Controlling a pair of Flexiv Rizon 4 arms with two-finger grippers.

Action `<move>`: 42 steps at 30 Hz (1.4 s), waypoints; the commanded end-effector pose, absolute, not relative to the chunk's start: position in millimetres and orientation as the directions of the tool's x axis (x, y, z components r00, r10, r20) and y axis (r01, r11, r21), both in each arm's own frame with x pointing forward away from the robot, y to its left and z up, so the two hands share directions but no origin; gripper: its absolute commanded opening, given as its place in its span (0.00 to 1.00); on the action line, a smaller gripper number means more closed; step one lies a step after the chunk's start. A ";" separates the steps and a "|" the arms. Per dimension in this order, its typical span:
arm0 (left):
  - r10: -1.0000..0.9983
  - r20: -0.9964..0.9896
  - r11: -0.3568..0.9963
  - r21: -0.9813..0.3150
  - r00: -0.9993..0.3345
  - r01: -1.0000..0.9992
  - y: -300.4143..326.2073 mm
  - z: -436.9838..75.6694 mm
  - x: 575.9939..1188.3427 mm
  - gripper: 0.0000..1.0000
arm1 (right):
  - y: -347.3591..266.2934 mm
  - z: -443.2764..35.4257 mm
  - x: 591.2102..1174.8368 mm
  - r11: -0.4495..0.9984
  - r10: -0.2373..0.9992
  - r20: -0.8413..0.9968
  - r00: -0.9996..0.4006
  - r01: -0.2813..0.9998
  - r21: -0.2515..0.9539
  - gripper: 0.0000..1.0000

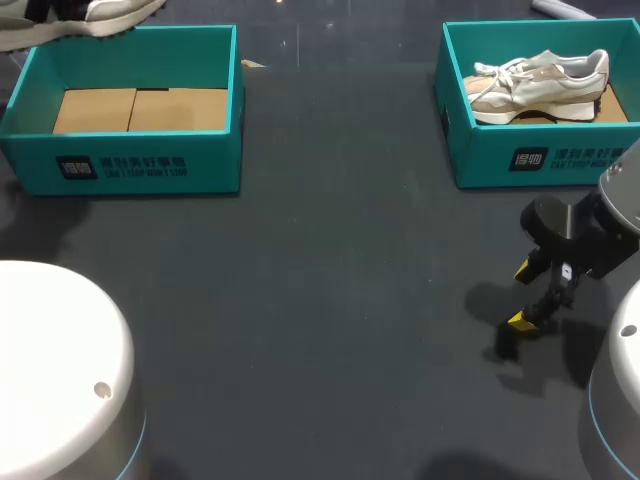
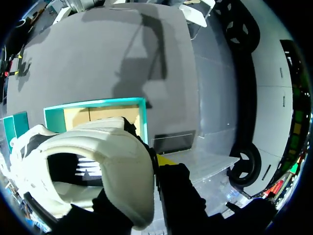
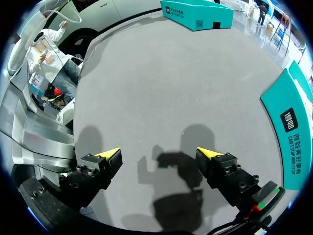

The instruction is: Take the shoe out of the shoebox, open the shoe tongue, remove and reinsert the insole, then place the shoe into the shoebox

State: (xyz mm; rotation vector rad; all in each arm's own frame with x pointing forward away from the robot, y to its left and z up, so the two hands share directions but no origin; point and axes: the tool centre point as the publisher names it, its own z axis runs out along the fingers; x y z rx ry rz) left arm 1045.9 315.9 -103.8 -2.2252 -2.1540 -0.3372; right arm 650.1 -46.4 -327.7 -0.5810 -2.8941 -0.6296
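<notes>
A white shoe (image 2: 93, 161) with dark trim fills the left wrist view, and my left gripper (image 2: 155, 161) is shut on its heel collar, only one yellow tip showing. It hangs just beyond the far rim of the left teal shoebox (image 1: 120, 165), whose bottom shows bare cardboard. In the head view the same white shoe (image 1: 95, 18) shows at the far left edge. A second, beige and white shoe (image 1: 540, 85) lies in the right teal shoebox (image 1: 540, 160). My right gripper (image 1: 523, 295) hangs open over the bare table in front of that box, nothing between its fingers (image 3: 110, 154).
The dark grey table (image 1: 320, 300) stretches between the two boxes. My arms' white bases sit at the near left (image 1: 55, 370) and near right (image 1: 620, 400) corners. The right box's wall (image 3: 293, 132) stands close beside my right gripper.
</notes>
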 end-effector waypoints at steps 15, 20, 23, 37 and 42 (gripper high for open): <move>0.969 0.213 -0.149 0.084 0.128 0.985 306.9 -122.0 1059.0 0.00 | -46.7 -326.6 648.0 0.840 0.343 0.195 -0.919 0.393 0.375 1.00; 0.956 0.263 -0.151 0.070 0.127 0.986 304.1 -140.4 1068.7 0.00 | -46.7 -326.6 648.0 0.840 0.343 0.195 -0.919 0.393 0.375 1.00; 0.952 0.281 -0.142 0.047 0.123 0.989 303.5 -151.2 1073.1 0.00 | -46.7 -326.6 648.0 0.840 0.343 0.195 -0.919 0.393 0.375 1.00; 0.953 0.281 -0.128 0.042 0.112 0.991 303.1 -157.4 1076.5 0.00 | -46.7 -326.6 648.0 0.840 0.343 0.195 -0.919 0.393 0.375 1.00; 0.949 0.293 -0.139 0.044 0.120 0.989 301.8 -159.6 1078.6 0.00 | -46.7 -326.6 648.0 0.840 0.343 0.195 -0.919 0.393 0.375 1.00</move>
